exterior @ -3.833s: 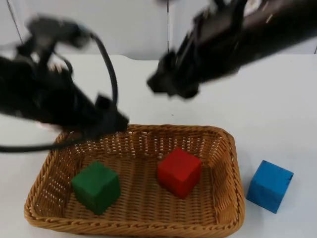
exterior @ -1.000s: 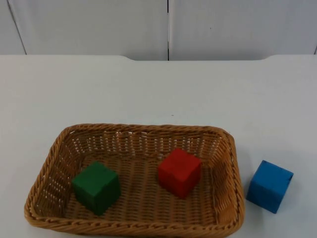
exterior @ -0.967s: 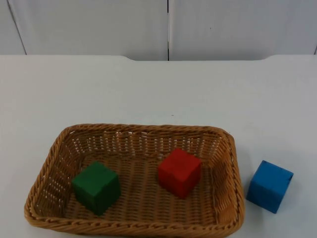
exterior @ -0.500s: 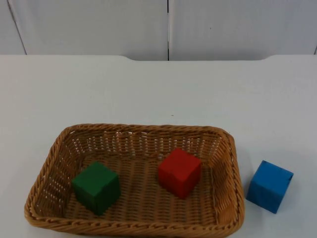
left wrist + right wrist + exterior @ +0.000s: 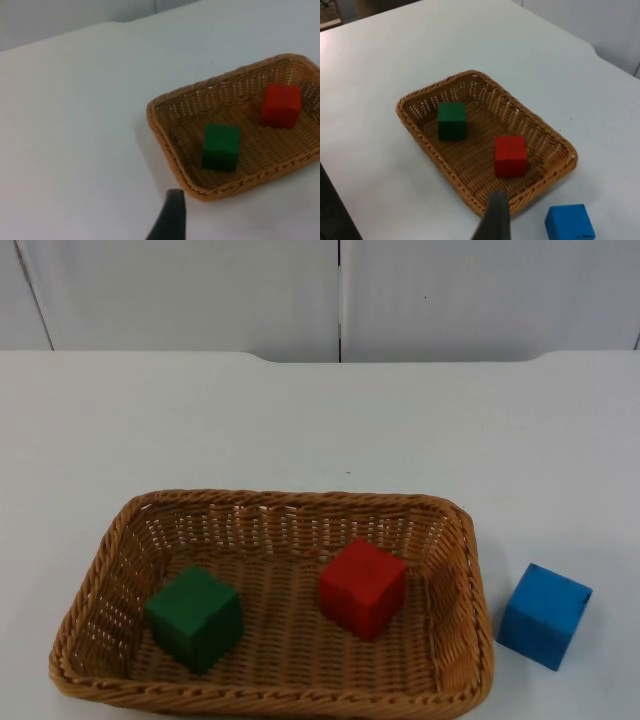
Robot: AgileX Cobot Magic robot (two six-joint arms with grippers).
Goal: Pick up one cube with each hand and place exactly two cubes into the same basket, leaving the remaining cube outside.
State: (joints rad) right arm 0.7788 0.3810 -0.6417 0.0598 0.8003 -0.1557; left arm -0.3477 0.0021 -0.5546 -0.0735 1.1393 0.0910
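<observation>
A woven basket [image 5: 290, 498] stands at the table's near side. Inside it a green cube [image 5: 195, 618] rests at the left and a red cube [image 5: 363, 587] right of the middle. A blue cube [image 5: 544, 614] lies on the table just outside the basket's right rim. My left gripper [image 5: 170, 220] hangs high off the basket's [image 5: 215, 81] left end, looking at the green cube [image 5: 220, 147] and red cube [image 5: 281, 105]. My right gripper [image 5: 495, 217] hangs high off the basket's near side, looking at the basket [image 5: 530, 117], green cube [image 5: 452, 120], red cube [image 5: 510, 156] and blue cube [image 5: 569, 223]. Neither gripper holds a cube.
White table top [image 5: 320, 420] stretches from the basket back to the grey partition wall [image 5: 200, 290]. The basket's front rim lies close to the table's near edge.
Both arms, over the basket's back rim 3.8 s ago, have pulled out of the top view. Over the last second the cubes and basket have stayed put.
</observation>
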